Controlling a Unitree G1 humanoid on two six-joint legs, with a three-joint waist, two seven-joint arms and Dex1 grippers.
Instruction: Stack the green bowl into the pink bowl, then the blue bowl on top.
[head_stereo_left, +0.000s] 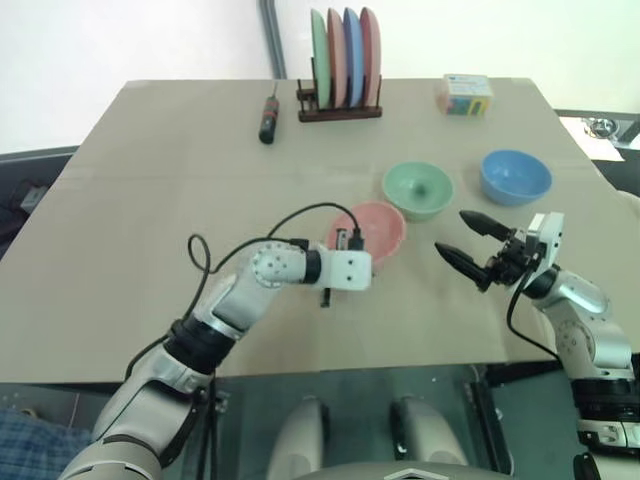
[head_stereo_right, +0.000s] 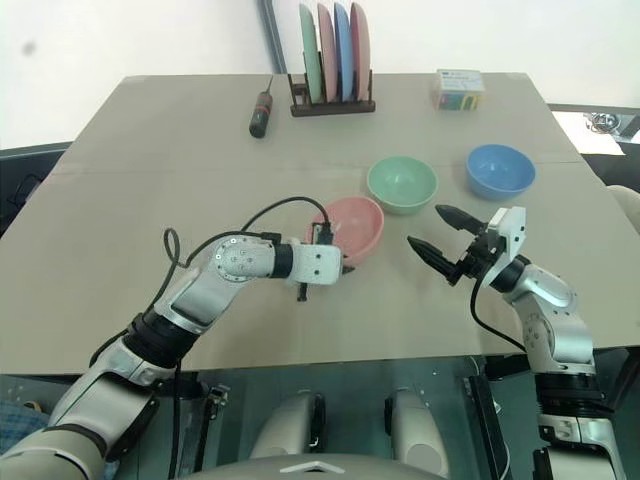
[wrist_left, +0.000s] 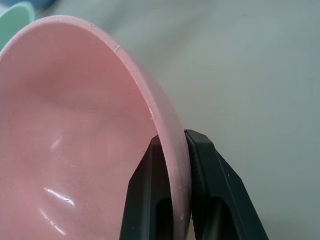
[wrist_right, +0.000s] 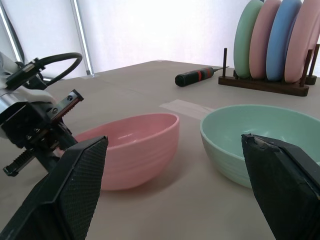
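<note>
Now the left gripper (wrist_left: 180, 200) pinches the rim of the ribbed, round, salmon-pink plastic bowl (head_stereo_left: 372, 229). Beside it sits the matching mint-green plastic bowl (head_stereo_left: 417, 189). The right gripper (head_stereo_left: 462, 242) hangs with jaws wide, empty.

This looks like a robot test bench in a lab rather than a home. A plain tan table (head_stereo_left: 150, 200) stands against a bare white wall and carries staged props: a wooden rack of coloured plates (head_stereo_left: 345, 50), a screwdriver (head_stereo_left: 268, 118), a small colourful box (head_stereo_left: 466, 97) and three plastic bowls, among them the pink bowl (head_stereo_left: 375, 228).
</note>
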